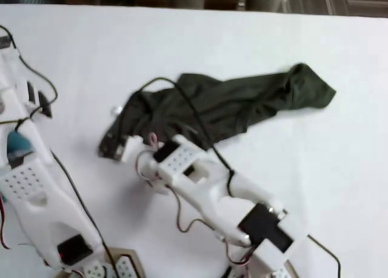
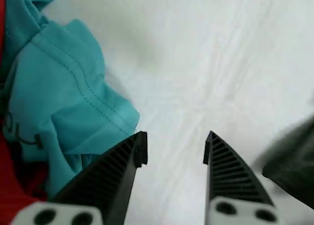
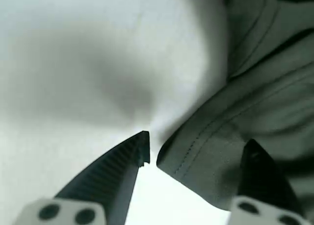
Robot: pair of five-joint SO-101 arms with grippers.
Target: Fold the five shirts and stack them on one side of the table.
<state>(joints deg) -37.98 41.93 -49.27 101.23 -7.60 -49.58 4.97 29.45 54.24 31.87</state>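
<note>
I find the white cloth-covered table (image 1: 339, 187) bearing a crumpled dark green cotton shirt (image 1: 230, 102) near its centre. A bunched teal shirt (image 2: 59, 87) lies over red fabric (image 2: 14, 195) by the left arm. The right gripper (image 3: 198, 141) stands wide apart, straddling the green hem, unclamped. The left gripper (image 2: 176, 137) is spread and holds nothing, just beside the teal shirt.
</note>
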